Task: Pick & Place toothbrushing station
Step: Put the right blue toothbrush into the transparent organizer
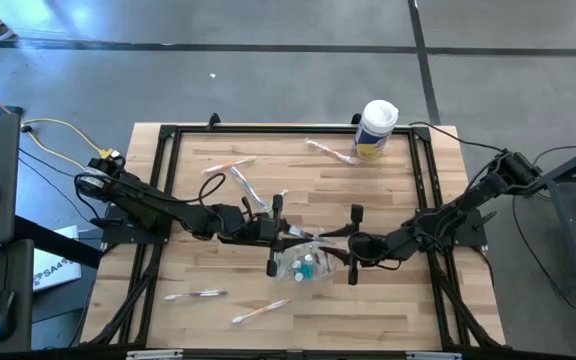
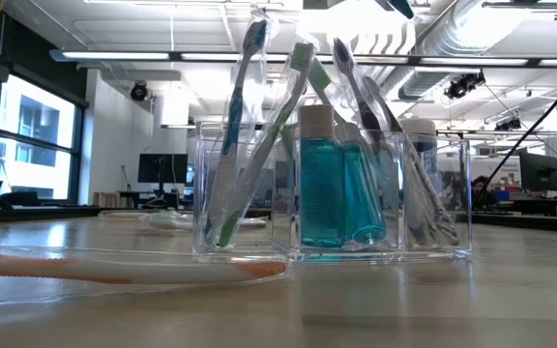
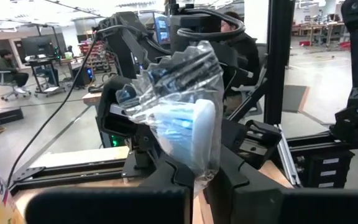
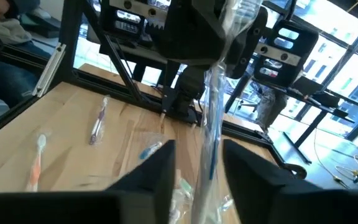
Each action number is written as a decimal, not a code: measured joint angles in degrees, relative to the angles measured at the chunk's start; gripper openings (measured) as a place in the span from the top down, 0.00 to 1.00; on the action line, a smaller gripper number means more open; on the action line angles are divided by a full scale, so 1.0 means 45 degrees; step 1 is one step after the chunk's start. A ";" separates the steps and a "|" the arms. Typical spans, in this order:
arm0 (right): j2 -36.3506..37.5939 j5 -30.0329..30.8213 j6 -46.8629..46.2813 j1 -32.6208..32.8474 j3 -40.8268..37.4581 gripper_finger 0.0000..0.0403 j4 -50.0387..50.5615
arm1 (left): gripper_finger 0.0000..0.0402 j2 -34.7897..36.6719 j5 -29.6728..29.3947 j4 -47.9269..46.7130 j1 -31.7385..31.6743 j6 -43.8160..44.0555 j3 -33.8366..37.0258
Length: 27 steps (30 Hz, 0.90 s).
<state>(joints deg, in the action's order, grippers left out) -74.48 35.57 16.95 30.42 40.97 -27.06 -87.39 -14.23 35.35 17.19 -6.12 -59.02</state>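
Observation:
The toothbrushing station is a clear holder with teal bottles and upright brushes; its base rests on the wooden table near the middle. Just above and beyond it, a toothbrush in a clear wrapper spans level between my two grippers. My left gripper is shut on one end of it. My right gripper stands open at the other end. In the right wrist view its fingers flank the wrapped handle with a gap on each side. My left gripper pinches the wrapped toothbrush between its two fingers at the wrapper's end beside the brush head. The fingers come level from the table's left, along the brush. The brush is lifted clear of the table and reaches toward the right gripper.
A white canister with a yellow label stands at the far edge. Loose wrapped toothbrushes lie at the far left, the far middle and near the front edge. Black frame rails border the tabletop.

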 joint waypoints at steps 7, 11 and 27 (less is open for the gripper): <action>0.0141 0.1598 -0.0019 0.0510 0.0000 0.40 -0.0148 | 0.97 0.0000 0.0129 -0.0752 0.0084 0.0537 0.0000; 0.0178 0.3922 0.0276 0.1227 -0.0005 0.29 -0.0005 | 0.97 0.0235 0.0583 -0.1462 0.0542 0.1452 -0.0110; 0.0214 0.6126 0.0430 0.2448 -0.0005 0.26 0.0163 | 0.97 0.1384 -0.2554 -0.7856 0.3040 0.4159 -0.1587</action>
<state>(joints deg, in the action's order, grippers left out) -73.52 63.13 18.89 41.43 40.95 -26.33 -81.17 -25.73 0.00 30.87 12.60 -66.17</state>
